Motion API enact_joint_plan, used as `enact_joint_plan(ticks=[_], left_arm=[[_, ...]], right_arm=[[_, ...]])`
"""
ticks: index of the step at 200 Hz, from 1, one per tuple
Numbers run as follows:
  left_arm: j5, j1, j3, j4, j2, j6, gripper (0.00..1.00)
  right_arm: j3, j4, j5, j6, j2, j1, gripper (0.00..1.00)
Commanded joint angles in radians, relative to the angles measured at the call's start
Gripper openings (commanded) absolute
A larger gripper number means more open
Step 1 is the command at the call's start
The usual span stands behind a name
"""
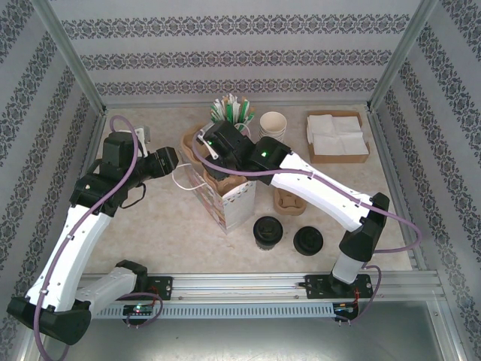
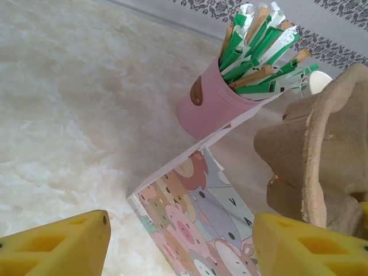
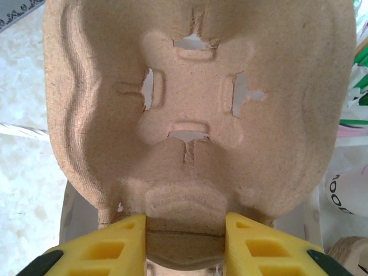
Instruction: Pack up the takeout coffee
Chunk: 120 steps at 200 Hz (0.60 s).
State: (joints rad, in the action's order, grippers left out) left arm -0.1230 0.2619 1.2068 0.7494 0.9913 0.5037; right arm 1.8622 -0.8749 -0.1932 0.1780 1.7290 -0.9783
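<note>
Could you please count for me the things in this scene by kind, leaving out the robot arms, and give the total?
Black round lids: 2
Pulp cup carriers: 2
Printed paper bag: 1
Pink cup of packets: 1
Stack of cream cups: 1
Box of napkins: 1
Total: 8

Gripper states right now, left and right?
Left gripper: open, holding nothing.
Right gripper: closed on the brown moulded-pulp cup carrier.
</note>
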Motion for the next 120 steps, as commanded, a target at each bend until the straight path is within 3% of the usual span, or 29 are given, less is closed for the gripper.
enact_joint_plan(ticks=[1,120], left_arm=[[-0.006,0.010,0.010,0.022,0.000,-0.021,0.68],[-0.030,0.010,-0.013,0.001,0.011,-0.014,0.68]], right_arm=[[-0.005,-0.057,-0.020,0.034,-0.025,-0.008,0.32],[0.082,-0.187,0.036,0.057,0.080,0.023,0.31]])
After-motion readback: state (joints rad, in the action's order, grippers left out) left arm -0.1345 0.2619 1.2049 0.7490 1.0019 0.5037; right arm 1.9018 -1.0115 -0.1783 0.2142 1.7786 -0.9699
